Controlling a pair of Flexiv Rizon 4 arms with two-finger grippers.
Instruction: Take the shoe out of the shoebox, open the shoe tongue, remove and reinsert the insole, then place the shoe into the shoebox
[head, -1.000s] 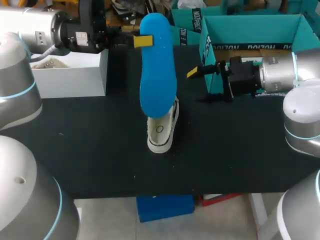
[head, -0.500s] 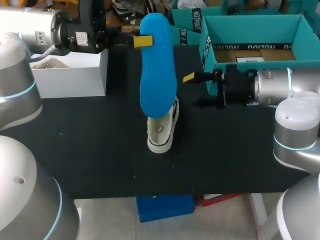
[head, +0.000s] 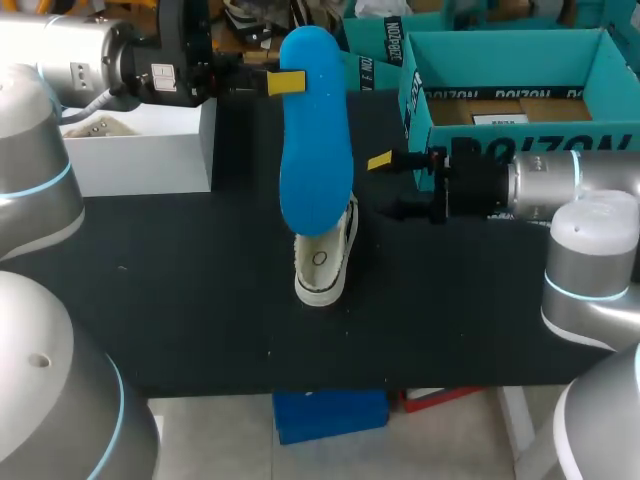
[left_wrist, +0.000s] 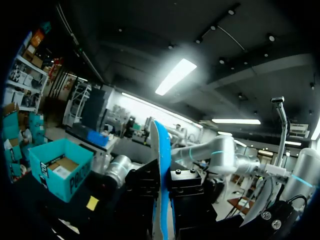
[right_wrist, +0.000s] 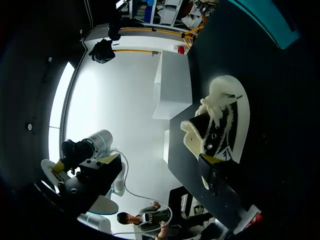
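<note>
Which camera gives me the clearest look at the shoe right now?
Right wrist view: the shoe shows almost whole, with its laces and opening plain. In the head view the blue insole hides all but one end of it. The left wrist view doesn't show it.

white box (head: 140, 150): far left of table | table (head: 180, 300): black top

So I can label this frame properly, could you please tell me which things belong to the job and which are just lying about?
Job: blue foam insole, held in the left claw; black-and-white canvas shoe; open teal cardboard shoebox; right claw, open near the shoe.
Lying about: white rectangular box.
</note>
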